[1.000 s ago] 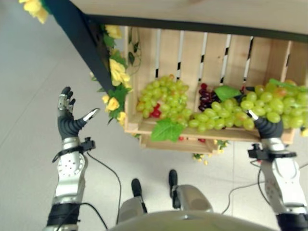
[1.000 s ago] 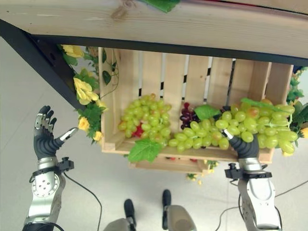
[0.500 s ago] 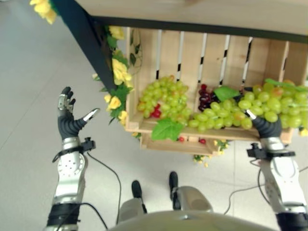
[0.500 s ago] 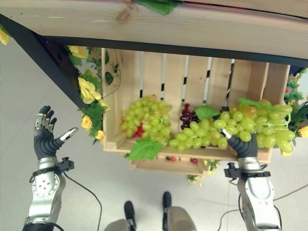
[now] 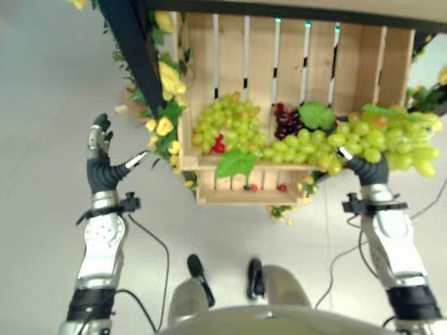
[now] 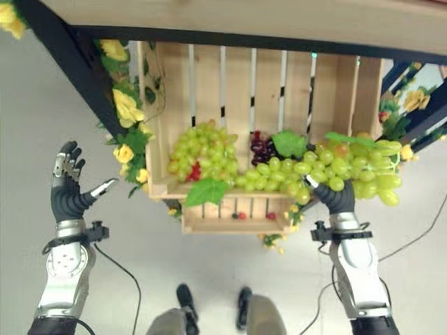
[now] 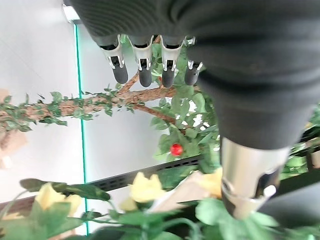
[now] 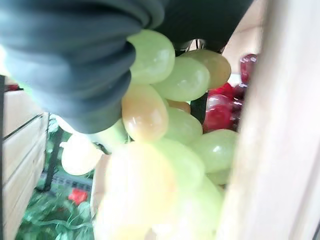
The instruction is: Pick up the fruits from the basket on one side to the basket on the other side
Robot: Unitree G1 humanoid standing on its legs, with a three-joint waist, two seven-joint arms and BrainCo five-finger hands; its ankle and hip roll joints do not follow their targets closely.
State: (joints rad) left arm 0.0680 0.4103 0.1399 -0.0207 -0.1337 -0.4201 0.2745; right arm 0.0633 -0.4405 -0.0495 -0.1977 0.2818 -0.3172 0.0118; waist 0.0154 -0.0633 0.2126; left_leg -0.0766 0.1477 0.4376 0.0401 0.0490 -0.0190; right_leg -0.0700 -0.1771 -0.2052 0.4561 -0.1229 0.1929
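A wooden crate (image 5: 230, 197) holds a green grape bunch (image 5: 227, 125) and dark red grapes (image 5: 285, 124). My right hand (image 5: 363, 171) is at the crate's front right corner, under a long bunch of green grapes (image 5: 380, 143) and shut on it. That bunch hangs over the front rim and reaches past the crate's right wall. In the right wrist view the grapes (image 8: 165, 125) press against the palm. My left hand (image 5: 101, 171) is held up open to the left of the crate, holding nothing, with its fingers (image 7: 145, 70) straight.
A black frame leg (image 5: 136, 49) with yellow flowers (image 5: 167, 77) runs along the crate's left side. A green leaf (image 5: 236, 164) hangs over the crate's front rim. More flowers (image 6: 412, 98) stand to the right. Pale floor lies below.
The whole picture has shifted, so the camera moved. The right hand still holds the grape bunch at the crate's front right. The left hand keeps its raised open pose.
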